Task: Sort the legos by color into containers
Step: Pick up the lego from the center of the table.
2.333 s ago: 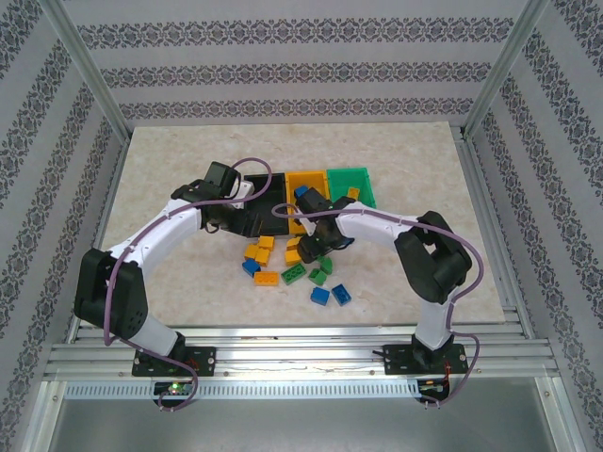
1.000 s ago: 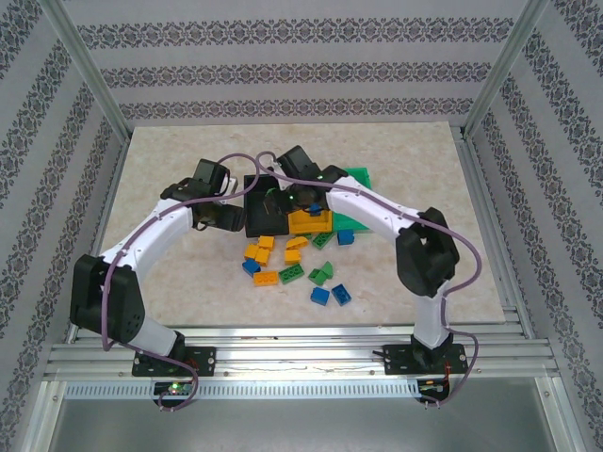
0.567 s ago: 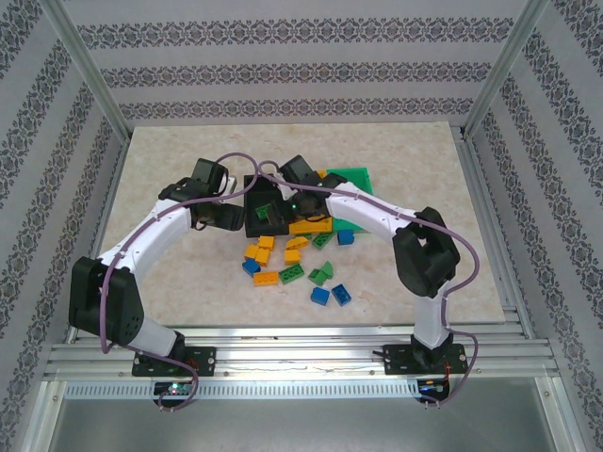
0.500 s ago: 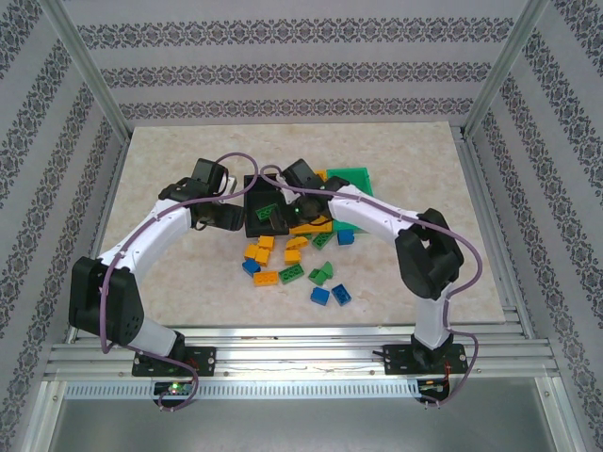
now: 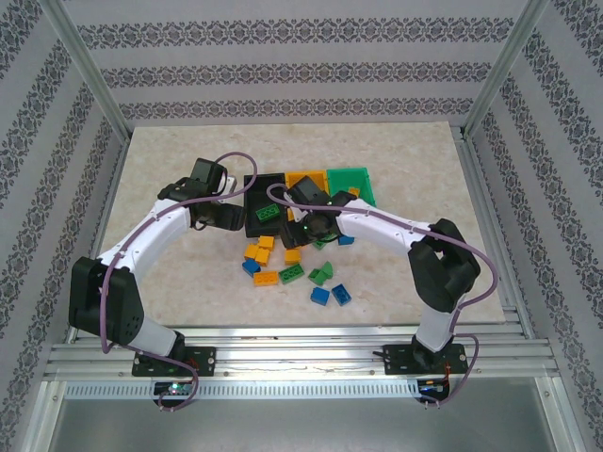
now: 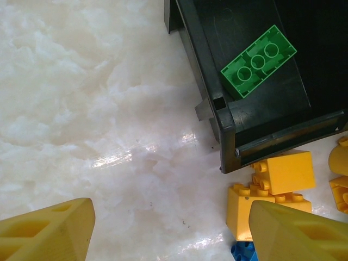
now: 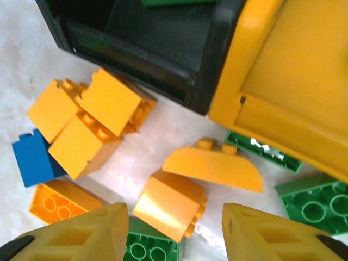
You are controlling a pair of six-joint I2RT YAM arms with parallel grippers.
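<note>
Pale marble-looking table top [image 5: 160,160] lies between walls [image 5: 301,71] with flowery stripes. On the left side, the left arm [image 5: 151,235] reaches out over the table. The left gripper [image 6: 171,212] hangs above bare table, just beside the near left corner of the black bin [image 6: 234,27]. Its yellow fingers [image 6: 49,231] are spread wide and hold nothing. Inside the black bin lies one green brick [image 6: 259,61], flat, hollow underside up. Right next to the black bin, touching it, stands the orange-yellow bin [image 7: 283,81]. The green bin [image 5: 353,176] comes last in the row, on the right.

In front of the bins the loose legos [image 5: 291,274] lie scattered on the table. They are orange-yellow, blue and green, some touching and some apart. The right gripper [image 7: 174,209] hangs over this pile, near the front walls of the black and orange-yellow bins. Its fingers [image 7: 81,234] stand apart, not very wide, and grip nothing. An orange-yellow block [image 7: 169,205] lies on the table under the gap between them. A curved orange-yellow piece [image 7: 212,169] lies between that block and the orange-yellow bin. Closer to the arms' bases, two blue bricks [image 5: 321,295] sit side by side, well apart from the bins.
</note>
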